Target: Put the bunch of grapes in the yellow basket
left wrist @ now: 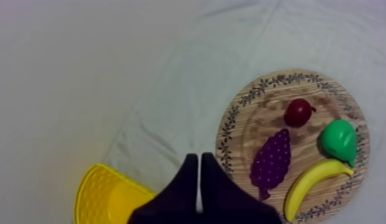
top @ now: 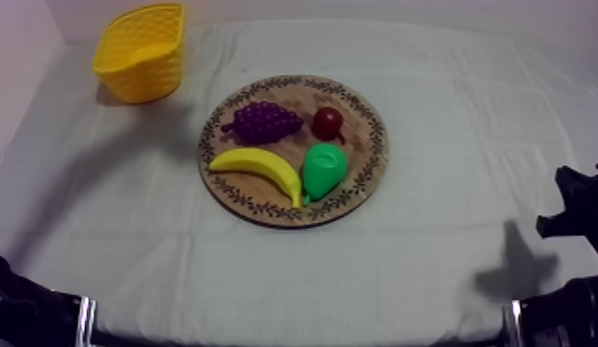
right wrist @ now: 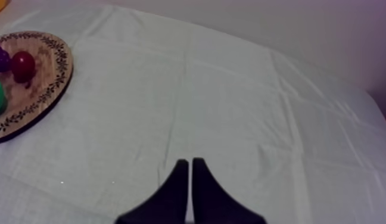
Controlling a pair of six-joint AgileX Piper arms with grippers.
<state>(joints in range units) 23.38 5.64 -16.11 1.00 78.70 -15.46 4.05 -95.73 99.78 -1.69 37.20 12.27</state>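
The bunch of grapes (top: 262, 121) lies on the round wooden board (top: 377, 138), in its far left part. The small red fruit (top: 328, 122) is just beside the grapes, the banana (top: 257, 166) lies nearer the front, and the pear (top: 323, 171) touches the banana's tip. The board rests near the middle of the bench (top: 469, 101), on the grey-white cloth (top: 127, 212). The yellow basket (top: 141, 51) stands at the far left corner, well apart from the board, with nothing visible inside it. The left end effector (left wrist: 199, 158) has its two black fingers pressed together into a narrow wedge, pinching nothing. It hangs above the cloth between the basket's rim and the board's edge, and the grapes are near it on the board. The right end effector (right wrist: 190, 162) is likewise pressed together on nothing. It hovers over bare cloth, well apart from the board's rim at its side.
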